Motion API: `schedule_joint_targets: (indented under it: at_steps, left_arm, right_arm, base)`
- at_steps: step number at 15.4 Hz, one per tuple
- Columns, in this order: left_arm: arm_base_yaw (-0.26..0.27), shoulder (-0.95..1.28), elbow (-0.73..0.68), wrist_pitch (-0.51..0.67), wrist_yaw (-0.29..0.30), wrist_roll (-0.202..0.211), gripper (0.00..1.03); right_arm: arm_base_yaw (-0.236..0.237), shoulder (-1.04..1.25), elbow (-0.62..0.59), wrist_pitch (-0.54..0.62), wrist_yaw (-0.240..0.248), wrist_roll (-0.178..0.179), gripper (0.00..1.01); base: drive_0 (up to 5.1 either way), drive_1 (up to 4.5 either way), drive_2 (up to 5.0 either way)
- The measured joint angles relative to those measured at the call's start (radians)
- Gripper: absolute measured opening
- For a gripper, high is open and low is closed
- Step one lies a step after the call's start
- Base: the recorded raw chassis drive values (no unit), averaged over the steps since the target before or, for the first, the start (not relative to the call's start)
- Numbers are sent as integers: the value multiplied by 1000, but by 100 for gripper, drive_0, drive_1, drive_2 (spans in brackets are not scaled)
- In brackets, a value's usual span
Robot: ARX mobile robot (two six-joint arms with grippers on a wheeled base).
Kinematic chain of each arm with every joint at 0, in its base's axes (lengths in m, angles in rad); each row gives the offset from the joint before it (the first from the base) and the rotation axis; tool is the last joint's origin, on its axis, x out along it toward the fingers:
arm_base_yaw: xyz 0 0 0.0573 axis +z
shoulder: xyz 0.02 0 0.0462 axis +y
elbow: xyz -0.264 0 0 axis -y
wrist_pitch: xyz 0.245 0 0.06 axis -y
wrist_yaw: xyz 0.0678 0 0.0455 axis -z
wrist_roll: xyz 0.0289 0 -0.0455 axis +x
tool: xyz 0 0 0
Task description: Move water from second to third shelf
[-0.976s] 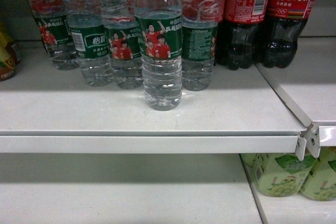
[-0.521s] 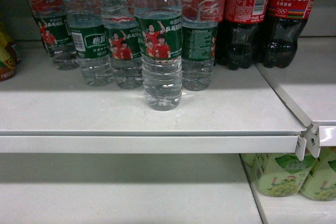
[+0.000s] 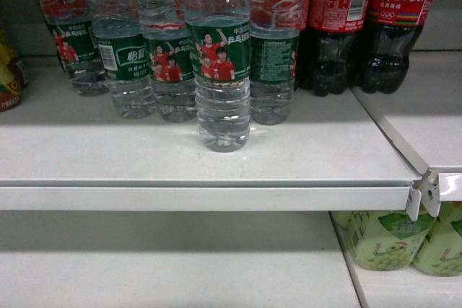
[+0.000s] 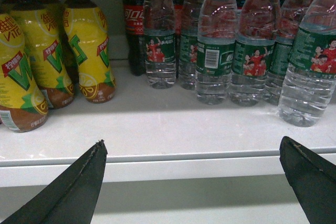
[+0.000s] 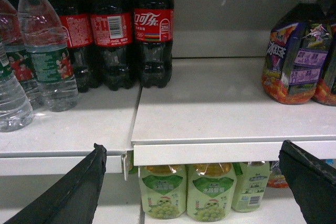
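1. White metal shop shelving fills every view; the upper shelf [image 3: 216, 171] carries the drinks, and the lower shelf [image 3: 166, 265] beneath it lies mostly bare.
2. Ahead and to the left of the left gripper [image 4: 194, 182] stand yellow lemon-tea bottles [image 4: 86, 45]; its two dark fingers [image 4: 79, 192] stand wide apart, holding nothing, level with the shelf's front lip.
3. Ahead and to the right of that gripper stands the row of water bottles [image 4: 215, 51], with the front water bottle [image 3: 218, 63] nearest the edge and clear of the row behind.
4. Ahead and left of the right gripper [image 5: 194, 182] stand cola bottles [image 5: 152, 38]; green grape-drink bottles [image 5: 210, 192] sit just beyond and below it, and a purple juice jug [image 5: 296, 51] stands ahead to its right. This gripper is also spread wide and empty.
5. Risk, as I judge it: the bottle is tall, ribbed and slick, so a grasp high on the shoulder could tip it back into the row and topple neighbours.
6. A finger sliding in beside it could also nudge the bottle just behind, since those two stand close.
7. Lowering it could catch the shelf lip if the bottle is not drawn fully outward first.
8. Compared with the head views a moment ago, nothing has shifted: every bottle stands where it did, and no arm has entered that view.
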State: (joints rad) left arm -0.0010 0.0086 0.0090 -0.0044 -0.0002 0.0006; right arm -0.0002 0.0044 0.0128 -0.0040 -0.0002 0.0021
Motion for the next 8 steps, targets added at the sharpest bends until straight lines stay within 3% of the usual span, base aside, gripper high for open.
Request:
schedule_joint_targets:
  at_steps: [3, 4, 5, 6, 8]
  left_arm:
    - [0, 0, 0, 0, 0, 0, 98]
    - [0, 0, 0, 0, -1, 0, 98]
    - [0, 0, 0, 1, 0, 0, 98]
    - [0, 0, 0, 0, 0, 0, 98]
    - [0, 0, 0, 1, 0, 0, 98]
  right_arm:
    - [0, 0, 0, 0, 0, 0, 98]
    - [-35, 39, 19, -55, -92, 42, 98]
    - [-63, 161, 40, 10, -166, 98, 98]
    - [-72, 287, 81, 115, -201, 134, 98]
    - [-72, 516, 204, 333, -214, 148, 98]
  base:
    - [0, 0, 0]
    - [0, 0, 0]
    - [0, 0, 0]
    - [0, 0, 0]
    - [0, 0, 0]
